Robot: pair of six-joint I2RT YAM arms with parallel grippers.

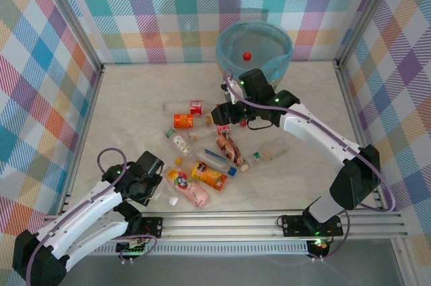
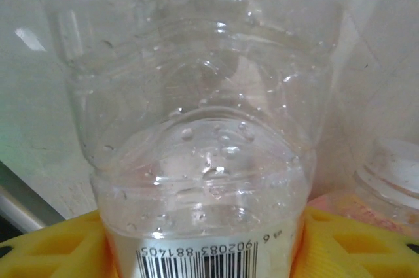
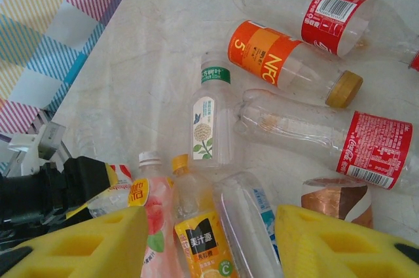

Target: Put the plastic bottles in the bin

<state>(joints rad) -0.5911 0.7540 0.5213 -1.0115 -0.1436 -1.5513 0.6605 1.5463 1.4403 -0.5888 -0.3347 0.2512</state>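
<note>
- Nearest, my left gripper (image 2: 203,242) has its yellow pads (image 2: 59,252) pressed against both sides of a clear bottle (image 2: 196,127) at the near edge of the table (image 1: 135,111); I judge it gripped; whether it is lifted I cannot tell.
- Mid-table, the other plastic bottles (image 1: 209,175) lie in a loose heap; roughly ten are left to move.
- Beyond, my right gripper (image 3: 211,218) hangs over the heap's far side, jaws apart, holding nothing.
- Farthest, the bin (image 1: 222,47) stands by the back wall; one small red item (image 1: 247,54) shows inside; I judge the task barely begun.
</note>
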